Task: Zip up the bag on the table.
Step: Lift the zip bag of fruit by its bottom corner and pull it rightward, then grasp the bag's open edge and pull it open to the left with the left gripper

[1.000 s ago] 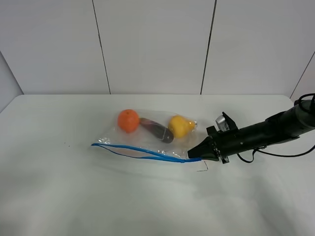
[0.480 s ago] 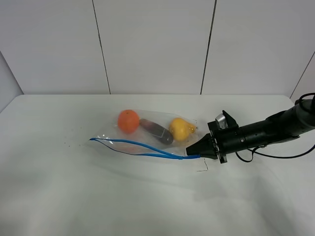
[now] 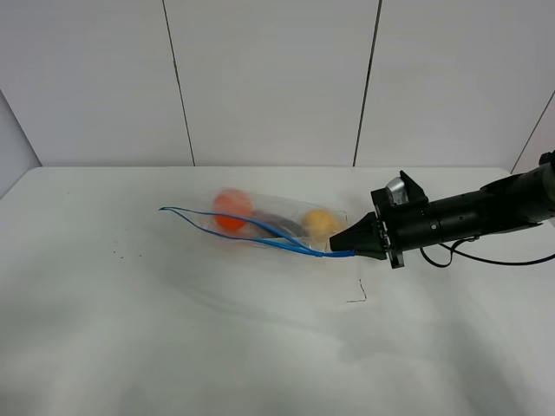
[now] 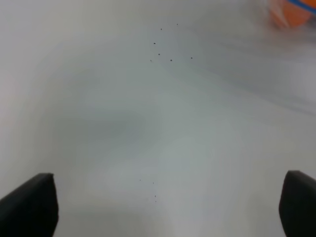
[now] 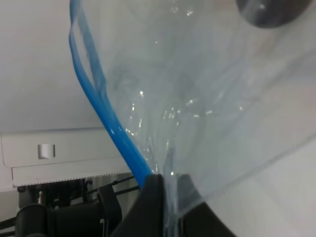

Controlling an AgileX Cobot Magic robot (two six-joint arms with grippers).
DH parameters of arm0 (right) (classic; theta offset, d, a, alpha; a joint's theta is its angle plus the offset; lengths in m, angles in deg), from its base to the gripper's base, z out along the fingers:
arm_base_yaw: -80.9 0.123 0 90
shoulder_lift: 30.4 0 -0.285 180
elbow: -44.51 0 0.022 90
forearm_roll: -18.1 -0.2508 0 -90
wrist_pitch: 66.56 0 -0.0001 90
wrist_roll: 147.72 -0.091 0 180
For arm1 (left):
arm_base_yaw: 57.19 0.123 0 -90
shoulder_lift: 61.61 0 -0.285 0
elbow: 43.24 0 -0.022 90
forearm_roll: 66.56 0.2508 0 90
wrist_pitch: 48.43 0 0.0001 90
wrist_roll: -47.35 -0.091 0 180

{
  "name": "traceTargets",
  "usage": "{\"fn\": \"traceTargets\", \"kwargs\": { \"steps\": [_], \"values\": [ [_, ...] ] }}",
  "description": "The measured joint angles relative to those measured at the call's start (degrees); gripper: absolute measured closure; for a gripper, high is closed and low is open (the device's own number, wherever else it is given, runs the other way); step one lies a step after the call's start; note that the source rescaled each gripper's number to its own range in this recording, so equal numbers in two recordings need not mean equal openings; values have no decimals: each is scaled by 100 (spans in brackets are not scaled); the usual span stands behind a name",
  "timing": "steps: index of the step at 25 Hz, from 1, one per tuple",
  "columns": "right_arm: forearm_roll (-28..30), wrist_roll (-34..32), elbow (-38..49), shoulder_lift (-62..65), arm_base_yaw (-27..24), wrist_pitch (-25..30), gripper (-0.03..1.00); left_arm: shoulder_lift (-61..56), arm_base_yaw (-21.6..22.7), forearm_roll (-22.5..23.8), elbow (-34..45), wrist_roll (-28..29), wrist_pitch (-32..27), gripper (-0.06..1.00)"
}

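A: Large white table point(image 3: 173, 347). Where's the clear plastic zip bag point(image 3: 290, 232)?
B: Toward the far edge, just left of middle. It's blurred, so I can't tell whether its underside touches the tabletop. The blue zipper strip point(image 3: 251, 236) runs along its near side, tracks apart toward the left end.
A: Contents?
B: Smeared. Orange point(image 3: 231, 211) at left, dark eggplant point(image 3: 279, 227) in the middle, yellow pear point(image 3: 319, 223) at right. All outlines are soft.
A: Right gripper point(image 3: 357, 251)?
B: Pinched together on the bag's right end, at the zipper strip.
A: Left gripper point(image 4: 164, 205)?
B: Spread wide, holding nothing. Only two dark fingertips point(image 4: 29, 205) show, cropped by the frame, over bare table with black specks point(image 4: 163, 49).
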Motion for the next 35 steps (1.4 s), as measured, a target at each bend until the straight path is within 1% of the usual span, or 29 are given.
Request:
{"fn": "traceTargets", "kwargs": {
  "steps": [7, 16, 18, 20, 23, 27, 28, 31, 35],
  "values": [
    [43, -210, -130, 65, 0, 21, 97, 0, 0, 0, 0, 0, 0, -6],
    [178, -221, -152, 123, 0, 22, 97, -5, 0, 0, 0, 0, 0, -6],
    [205, -229, -152, 123, 0, 22, 97, -5, 0, -16, -31, 0, 74, -6],
    [216, -229, -152, 125, 0, 22, 97, 82, 0, -143, -124, -25, 234, -6],
    [222, -253, -152, 125, 0, 22, 97, 671, 0, -370, -353, -413, 417, -6],
    [227, -254, -152, 125, 0, 22, 97, 1904, 0, -710, -982, -1417, 818, -6],
    [232, -259, -152, 125, 0, 22, 97, 2254, -6, -753, -1208, -1681, 950, -6],
    [246, -271, -152, 125, 0, 22, 97, 3144, -25, -883, -1941, -2186, 1247, -6],
    [285, -271, -152, 125, 0, 22, 97, 4155, -241, -889, -2893, -2565, 1306, -6]
  ]
}}
